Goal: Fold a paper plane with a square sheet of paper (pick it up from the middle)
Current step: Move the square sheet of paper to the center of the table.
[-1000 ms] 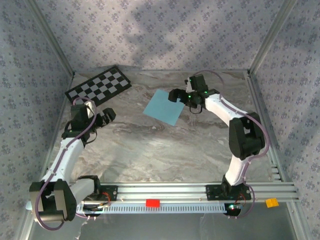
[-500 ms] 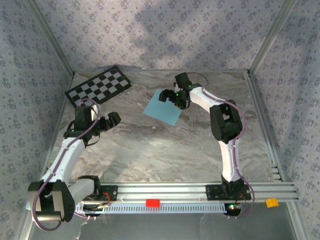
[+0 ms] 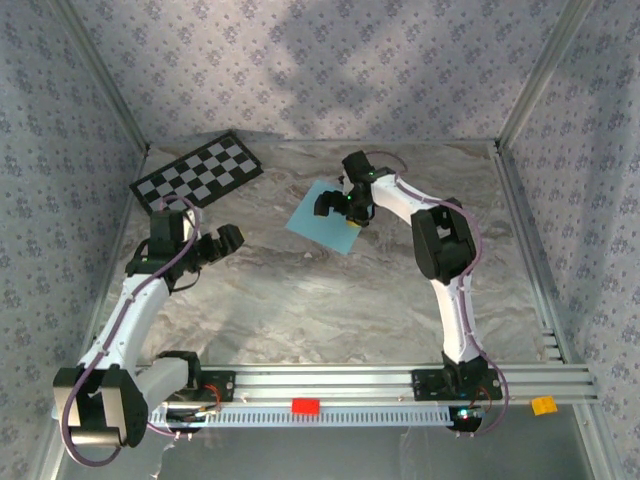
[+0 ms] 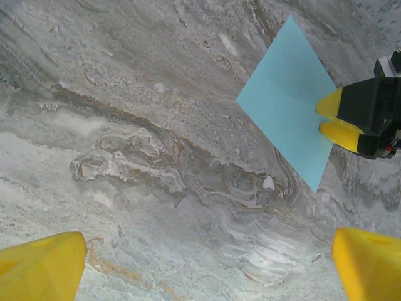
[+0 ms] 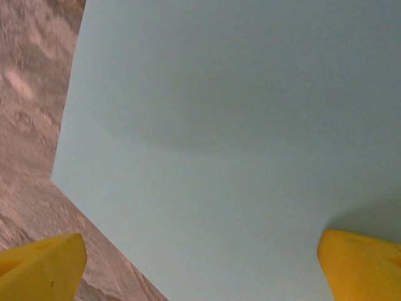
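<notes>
The square sheet of paper (image 3: 313, 226) lies flat on the marbled table, light sky-blue and unfolded. In the left wrist view the sheet (image 4: 285, 100) sits at the upper right as a diamond. My right gripper (image 3: 339, 208) hovers open directly over the sheet's right half, its yellow fingers (image 4: 338, 119) at the paper's right edge. In the right wrist view the paper (image 5: 238, 125) spreads beneath the open gripper (image 5: 200, 269), nothing between its fingertips. My left gripper (image 3: 222, 240) is open over bare table to the left of the sheet, its own tips wide apart (image 4: 207, 269).
A black-and-white checkerboard (image 3: 198, 170) lies at the back left corner. Patterned walls close in the table on three sides. A small red block (image 3: 305, 405) and an orange one (image 3: 543, 405) sit on the front rail near the arm bases.
My right arm has swung left and drawn in, bringing its gripper from the paper's right corner to over the sheet. The left gripper shifted slightly right.
</notes>
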{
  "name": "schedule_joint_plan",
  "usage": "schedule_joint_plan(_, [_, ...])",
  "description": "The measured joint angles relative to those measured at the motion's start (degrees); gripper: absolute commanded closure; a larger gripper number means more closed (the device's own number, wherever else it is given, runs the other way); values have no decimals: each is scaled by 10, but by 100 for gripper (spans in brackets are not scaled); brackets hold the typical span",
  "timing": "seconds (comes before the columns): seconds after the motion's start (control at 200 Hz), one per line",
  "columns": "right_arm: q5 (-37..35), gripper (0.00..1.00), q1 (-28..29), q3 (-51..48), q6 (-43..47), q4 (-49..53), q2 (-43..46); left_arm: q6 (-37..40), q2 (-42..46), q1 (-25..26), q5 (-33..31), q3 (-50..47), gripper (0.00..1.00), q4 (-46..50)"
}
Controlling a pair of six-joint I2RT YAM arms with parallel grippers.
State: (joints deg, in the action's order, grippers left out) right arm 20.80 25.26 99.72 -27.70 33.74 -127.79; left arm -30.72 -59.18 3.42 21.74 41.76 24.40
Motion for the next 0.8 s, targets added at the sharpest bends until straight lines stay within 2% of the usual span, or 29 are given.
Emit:
schedule_joint_plan(0.315, [30, 4, 70, -204, 73, -34, 126, 0, 22, 10, 8, 0, 0, 34])
schedule_joint_plan(0.49, [45, 5, 132, -281, 56, -90, 172, -1, 26, 19, 17, 0, 0, 41])
schedule_joint_plan(0.8, [56, 6, 210, -316, 24, -161, 199, -5, 16, 35, 25, 0, 1, 42])
